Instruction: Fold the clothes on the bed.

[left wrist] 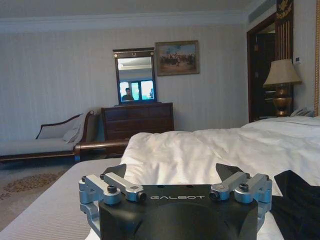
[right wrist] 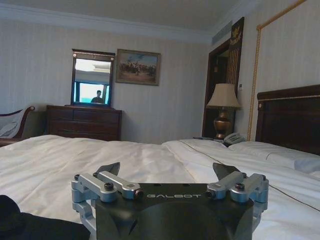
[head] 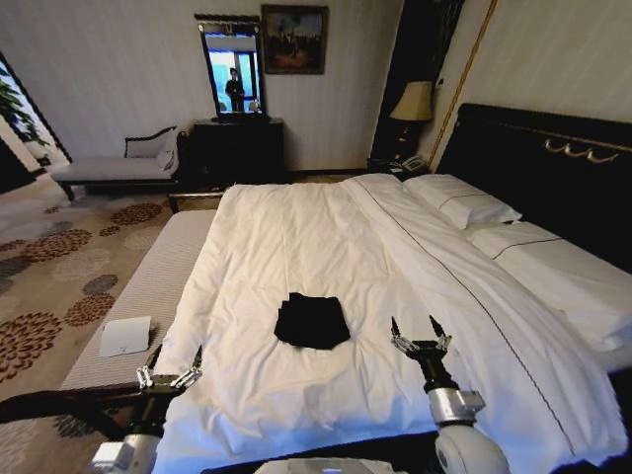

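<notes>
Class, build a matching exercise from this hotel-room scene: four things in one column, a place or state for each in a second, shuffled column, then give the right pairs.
Column A
1. black T-shirt
2. left gripper
3. right gripper
4. lamp

Column B
a. beside the headboard
b. open, at the bed's near left edge
c. folded small on the duvet
d. open, over the bed, right of the shirt

Pairs: 1-c, 2-b, 3-d, 4-a

T-shirt (head: 312, 321) on bed (head: 296, 237), btwn end effectors.
</notes>
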`<state>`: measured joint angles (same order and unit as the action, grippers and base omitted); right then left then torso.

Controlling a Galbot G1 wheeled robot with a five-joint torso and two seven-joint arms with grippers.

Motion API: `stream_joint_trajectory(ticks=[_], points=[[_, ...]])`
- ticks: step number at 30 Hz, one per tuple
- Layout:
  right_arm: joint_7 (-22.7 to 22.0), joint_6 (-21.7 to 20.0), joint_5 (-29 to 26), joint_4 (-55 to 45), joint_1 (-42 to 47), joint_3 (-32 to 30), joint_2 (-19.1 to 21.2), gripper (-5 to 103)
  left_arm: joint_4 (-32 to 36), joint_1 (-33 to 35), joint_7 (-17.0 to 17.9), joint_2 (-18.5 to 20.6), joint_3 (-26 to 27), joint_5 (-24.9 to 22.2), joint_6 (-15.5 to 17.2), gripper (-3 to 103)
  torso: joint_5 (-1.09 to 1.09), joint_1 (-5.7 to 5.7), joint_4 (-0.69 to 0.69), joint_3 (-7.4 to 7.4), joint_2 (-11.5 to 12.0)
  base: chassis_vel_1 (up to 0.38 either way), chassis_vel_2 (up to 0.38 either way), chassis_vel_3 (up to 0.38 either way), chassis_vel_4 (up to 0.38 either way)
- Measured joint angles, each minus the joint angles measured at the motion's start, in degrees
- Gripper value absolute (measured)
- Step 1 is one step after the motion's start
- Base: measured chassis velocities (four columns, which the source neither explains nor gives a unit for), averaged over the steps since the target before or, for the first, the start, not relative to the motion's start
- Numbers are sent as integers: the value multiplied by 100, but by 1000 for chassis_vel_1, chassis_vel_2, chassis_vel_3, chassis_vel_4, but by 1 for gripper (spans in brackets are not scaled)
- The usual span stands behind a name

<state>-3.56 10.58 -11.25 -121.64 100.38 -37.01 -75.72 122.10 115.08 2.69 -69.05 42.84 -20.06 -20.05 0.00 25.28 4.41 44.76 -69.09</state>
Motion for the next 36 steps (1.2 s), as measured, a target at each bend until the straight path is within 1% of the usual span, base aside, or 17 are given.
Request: stream_joint_trajectory(ticks=[28,36], points=[[-1,-16,-21,28,-30,28,10,100,-3,-9,17,-5,-9,-5,5,100,0,0,0,0,0,0,0,0,0],[-2,-20,-24,29,-32,30,11,100,-3,-9,22,-5,-9,-4,9,100,-1,0,0,0,0,-46,-42,40,54]])
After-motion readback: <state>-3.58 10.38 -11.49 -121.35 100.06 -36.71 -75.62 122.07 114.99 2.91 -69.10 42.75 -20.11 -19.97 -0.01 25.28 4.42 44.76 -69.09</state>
